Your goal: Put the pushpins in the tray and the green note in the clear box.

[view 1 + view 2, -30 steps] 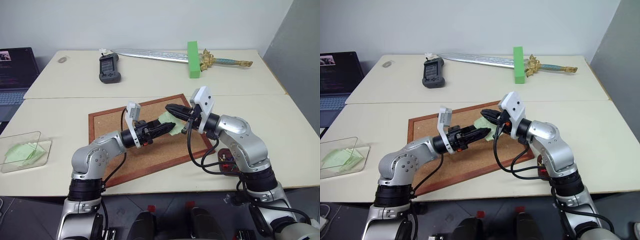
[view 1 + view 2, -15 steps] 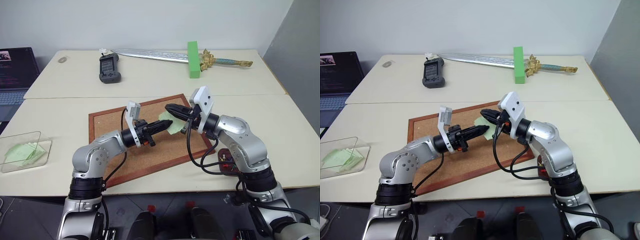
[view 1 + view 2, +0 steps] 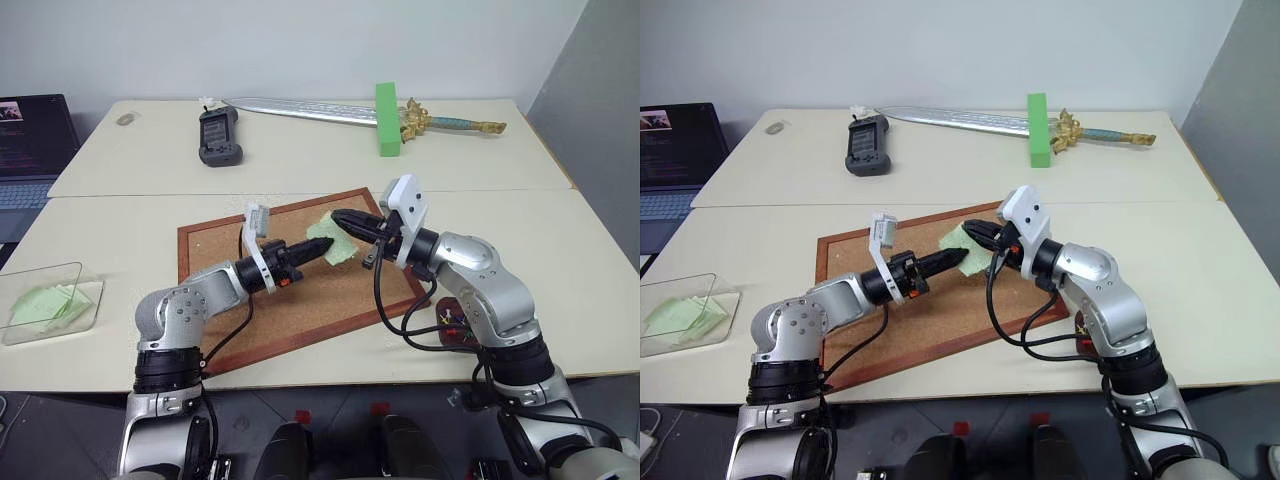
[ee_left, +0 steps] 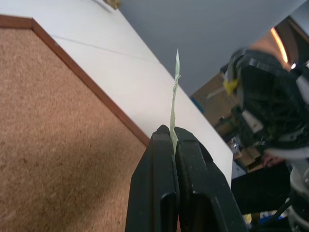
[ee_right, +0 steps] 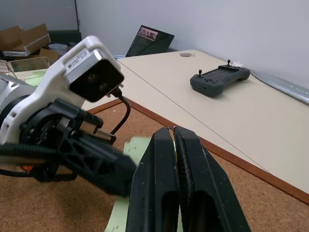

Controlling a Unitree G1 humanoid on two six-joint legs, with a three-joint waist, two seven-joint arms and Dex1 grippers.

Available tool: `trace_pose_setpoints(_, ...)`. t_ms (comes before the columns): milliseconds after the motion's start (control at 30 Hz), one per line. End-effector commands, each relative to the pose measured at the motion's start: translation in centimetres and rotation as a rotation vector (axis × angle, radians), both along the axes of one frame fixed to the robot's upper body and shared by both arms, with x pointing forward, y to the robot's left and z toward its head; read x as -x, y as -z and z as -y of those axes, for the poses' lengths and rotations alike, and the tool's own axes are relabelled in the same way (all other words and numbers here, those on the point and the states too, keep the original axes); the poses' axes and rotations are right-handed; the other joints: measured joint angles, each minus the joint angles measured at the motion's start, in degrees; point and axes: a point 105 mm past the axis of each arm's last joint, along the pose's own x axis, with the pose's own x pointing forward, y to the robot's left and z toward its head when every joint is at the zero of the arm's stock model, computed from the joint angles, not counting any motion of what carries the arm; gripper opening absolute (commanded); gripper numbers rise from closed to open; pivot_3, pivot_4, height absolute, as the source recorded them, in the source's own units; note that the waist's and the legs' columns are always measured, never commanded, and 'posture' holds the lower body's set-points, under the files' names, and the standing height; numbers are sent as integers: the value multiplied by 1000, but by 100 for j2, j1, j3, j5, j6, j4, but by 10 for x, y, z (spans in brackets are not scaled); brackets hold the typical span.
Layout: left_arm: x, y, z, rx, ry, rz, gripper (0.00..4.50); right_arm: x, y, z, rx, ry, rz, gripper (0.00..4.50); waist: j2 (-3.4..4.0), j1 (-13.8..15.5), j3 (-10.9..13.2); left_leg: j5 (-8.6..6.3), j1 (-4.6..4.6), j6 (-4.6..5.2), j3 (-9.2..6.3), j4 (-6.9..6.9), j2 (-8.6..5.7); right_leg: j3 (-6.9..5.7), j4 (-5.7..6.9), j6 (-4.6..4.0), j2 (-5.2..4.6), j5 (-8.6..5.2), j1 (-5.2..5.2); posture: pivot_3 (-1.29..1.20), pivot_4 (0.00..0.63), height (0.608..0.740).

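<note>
The pale green note (image 3: 340, 250) hangs above the corkboard (image 3: 290, 300), and my left gripper (image 3: 324, 245) is shut on its near edge. The left wrist view shows the note (image 4: 174, 96) edge-on, rising from between the closed fingers. My right gripper (image 3: 338, 216) is shut, reaching over the top of the note; the note is still pinched between its fingers (image 5: 161, 159). The note (image 5: 126, 193) hangs between the two grippers. The tray (image 3: 458, 335) sits by the right arm, partly hidden, with pushpins (image 3: 450, 318) in it. The clear box (image 3: 45, 300) stands at the table's left edge holding green slips.
At the back of the table lie a toy sword (image 3: 330, 110), a bright green foam block (image 3: 386, 118) and a dark handheld controller (image 3: 218, 137). A laptop (image 3: 30, 140) stands at the far left. Black cables hang under the right arm over the corkboard.
My left gripper has gone from open to shut on the note and has rolled, tilting the note upward. The right gripper has stayed still.
</note>
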Motion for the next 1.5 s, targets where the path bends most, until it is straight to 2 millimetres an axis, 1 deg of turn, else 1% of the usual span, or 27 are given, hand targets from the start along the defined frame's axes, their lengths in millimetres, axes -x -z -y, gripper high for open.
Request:
trace_pose_setpoints(33, 2, -10, 1, 16, 16, 27, 50, 8, -15, -3, -27, -22, 60, 0, 0, 0, 0, 0, 0, 0, -1, 0, 0, -1, 0, 0, 0, 0, 0, 0, 150, 740)
trace_pose_setpoints(133, 9, -13, 4, -53, 59, 88, 50, 9, -16, 2, -24, -8, 66, 0, 0, -2, 0, 1, 0, -1, -1, -1, 1, -1, 0, 0, 1, 0, 0, 0, 150, 740)
trace_pose_setpoints(233, 15, -17, 6, -156, 119, 182, 50, 13, -18, 15, -10, 31, 74, 0, 0, 7, 0, 2, -1, -4, -2, -2, 0, -2, 0, 0, 1, 0, -1, 0, 150, 740)
trace_pose_setpoints(300, 20, -27, 7, -213, 170, 264, 50, 17, -16, 34, 18, 101, 65, 0, 0, 13, 0, 5, -1, -8, -1, -4, 0, -1, -3, 0, 0, 0, 0, 0, 150, 740)
trace_pose_setpoints(367, 25, -34, 10, -292, 237, 362, 50, 23, -10, 56, 49, 185, 31, 0, -4, 38, 3, 4, -6, -8, -2, -3, -1, -1, -6, 0, -1, 0, 0, 0, 150, 740)
trace_pose_setpoints(467, 35, -37, 16, -398, 357, 504, 50, 37, 2, 92, 87, 311, -57, 0, -2, 61, 4, 4, -20, -7, -8, -3, -5, -3, -14, 0, -2, -1, -2, 0, 150, 740)
trace_pose_setpoints(600, 43, -33, 25, -497, 494, 669, 50, 62, 23, 127, 123, 430, -157, 0, -2, 53, 5, 1, -37, -3, -9, -5, -8, -2, -25, -2, -3, -2, -6, 0, 150, 740)
trace_pose_setpoints(733, 43, -21, 37, -536, 576, 758, 50, 85, 49, 147, 159, 483, -224, 0, -5, 26, 8, -1, -33, 1, 3, -3, -8, -3, -24, -1, 7, -5, 2, 0, 150, 740)
trace_pose_setpoints(800, 43, -14, 42, -535, 605, 775, 50, 92, 60, 152, 170, 499, -239, 0, 1, 26, 5, 0, -33, 4, 17, -3, -10, -3, -18, -1, 15, -5, -3, 0, 150, 740)
trace_pose_setpoints(967, 40, -5, 51, -549, 632, 839, 50, 100, 83, 160, 157, 549, -283, 0, -4, -9, 11, -2, -6, 7, 52, 0, -8, 17, -10, 3, 29, -7, 4, 0, 150, 740)
trace_pose_setpoints(1033, 39, -2, 52, -562, 647, 865, 50, 100, 90, 162, 147, 569, -292, 0, -4, -8, 11, -2, 0, 8, 53, 1, -7, 18, -7, 7, 31, -9, 7, 0, 150, 740)
trace_pose_setpoints(1233, 37, 3, 52, -570, 653, 879, 50, 90, 100, 166, 102, 606, -306, 0, -5, 12, 12, -2, 1, 8, 56, 4, -6, 23, -5, 3, 30, -6, 7, 0, 150, 740)
trace_pose_setpoints(1300, 35, 3, 53, -574, 647, 879, 0, 87, 101, 166, 90, 610, -301, 460, -5, 12, 12, -2, 1, 8, 54, 2, -5, 22, -5, 2, 30, -6, 7, 0, 150, 740)
trace_pose_setpoints(1333, 35, 4, 53, -577, 644, 879, 0, 86, 101, 166, 91, 610, -298, 557, -5, 12, 12, -2, 0, 8, 54, 3, -5, 21, -4, 2, 30, -6, 7, 0, 150, 740)
trace_pose_setpoints(1367, 35, 4, 52, -578, 640, 876, 0, 85, 103, 166, 96, 610, -298, 913, -5, 12, 12, -2, 0, 8, 52, 2, -5, 21, -3, 1, 30, -6, 7, 0, 150, 740)
trace_pose_setpoints(1467, 35, 5, 51, -581, 636, 867, 0, 85, 107, 168, 107, 609, -306, 1594, -5, 14, 12, -2, 0, 8, 52, 2, -5, 21, -3, 1, 30, -6, 7, 0, 150, 740)
trace_pose_setpoints(1500, 35, 6, 50, -584, 635, 865, 0, 85, 108, 169, 108, 610, -311, 1594, -5, 15, 12, -2, 0, 8, 51, 2, -5, 20, -3, 1, 30, -6, 7, 0, 150, 740)
